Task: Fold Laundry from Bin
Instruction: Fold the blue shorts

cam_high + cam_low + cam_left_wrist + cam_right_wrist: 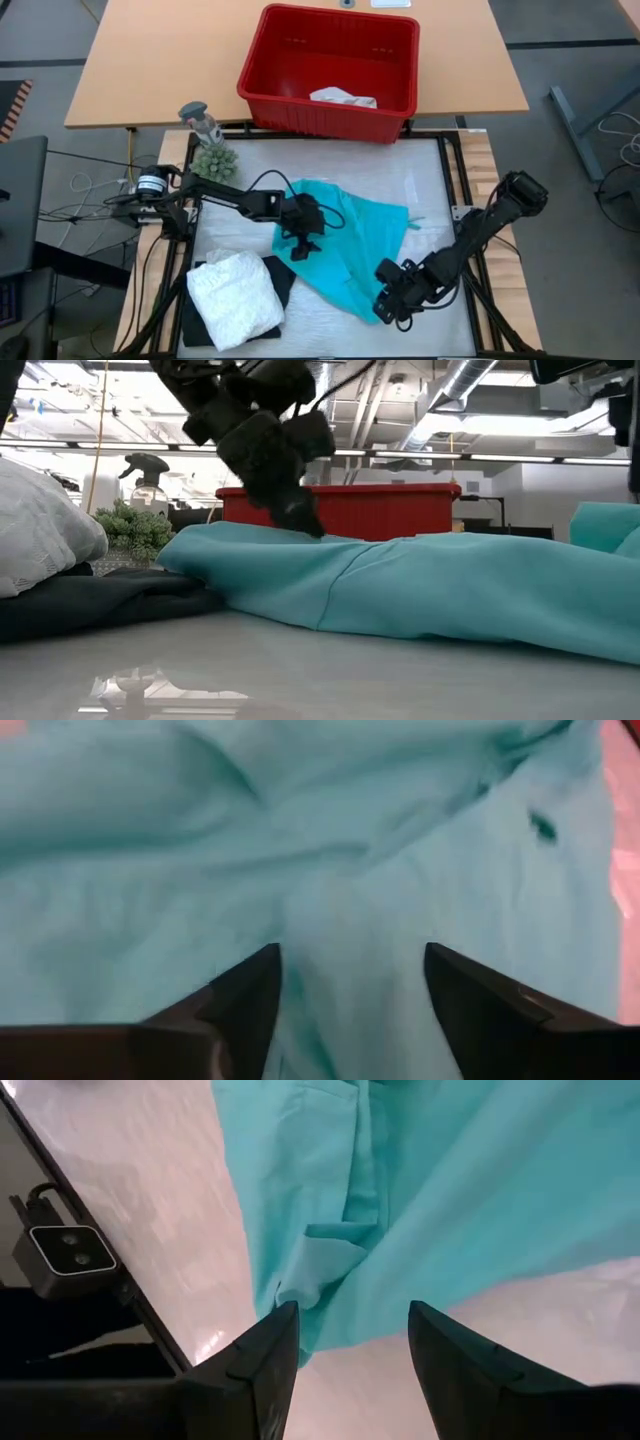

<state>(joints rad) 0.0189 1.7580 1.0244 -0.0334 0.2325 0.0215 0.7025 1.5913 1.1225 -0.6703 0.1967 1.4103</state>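
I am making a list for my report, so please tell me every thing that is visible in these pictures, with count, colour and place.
teal garment: one, teal, spread on the middle of the white work surface
white lacy garment: one, white, folded, front left, lying on the black one
black garment: one, black, under the white folded one
bin: one, red, on the wooden table behind the work surface
white laundry in the bin: one piece, white
plant: one, green, back left
spray bottle: one, grey top, beside the plant
left gripper: open, over the teal garment's left part
right gripper: open, at the teal garment's front edge
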